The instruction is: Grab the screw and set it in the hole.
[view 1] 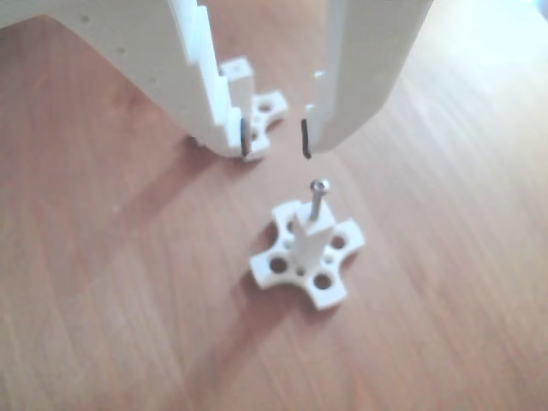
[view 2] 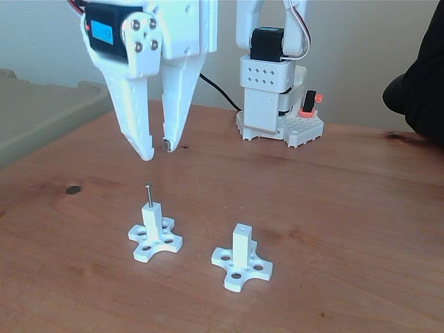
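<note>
The screw (view 2: pixel 148 195) is seen upright in the hole of the left post (view 2: pixel 153 229) in the fixed view. The hand (view 2: pixel 158 149) is held narrowly parted and empty above it. A second post (view 2: pixel 241 257) is set nearby on the counter (view 2: pixel 347 208), nothing obstructing.

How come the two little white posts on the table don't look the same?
The left post in the fixed view has the screw standing upright out of its top; the right post shows only an empty dark hole. The left post sits below the open tool; the right post stands off to the side. Both have cross-shaped bases with round holes.
</note>
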Controlling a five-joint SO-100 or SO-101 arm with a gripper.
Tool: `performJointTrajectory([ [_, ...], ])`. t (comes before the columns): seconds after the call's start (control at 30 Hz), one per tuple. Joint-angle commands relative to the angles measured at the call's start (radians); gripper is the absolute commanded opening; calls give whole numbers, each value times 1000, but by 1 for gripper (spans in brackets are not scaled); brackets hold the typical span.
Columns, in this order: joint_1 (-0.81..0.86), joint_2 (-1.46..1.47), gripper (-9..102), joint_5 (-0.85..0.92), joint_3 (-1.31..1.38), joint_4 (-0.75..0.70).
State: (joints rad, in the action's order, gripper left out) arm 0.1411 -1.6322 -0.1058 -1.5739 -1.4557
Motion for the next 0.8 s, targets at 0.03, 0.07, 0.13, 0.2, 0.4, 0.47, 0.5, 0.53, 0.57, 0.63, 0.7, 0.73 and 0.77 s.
performJointTrajectory([
  [0.03,-5,-14,7,-5,87,21],
  [0.07,-3,-12,8,-5,87,25],
  [0.13,-2,-6,8,-3,87,34],
  [0.2,0,0,9,-3,87,40],
  [0.4,9,17,10,0,97,52],
  [0.47,15,20,10,0,97,61],
  [0.5,18,20,10,0,97,67],
  [0.53,20,21,10,0,97,69],
  [0.57,20,23,10,0,97,71],
  [0.63,21,28,10,0,100,72],
  [0.7,23,34,10,0,100,77],
  [0.73,23,34,10,2,100,77],
  [0.77,23,35,10,5,100,77],
])
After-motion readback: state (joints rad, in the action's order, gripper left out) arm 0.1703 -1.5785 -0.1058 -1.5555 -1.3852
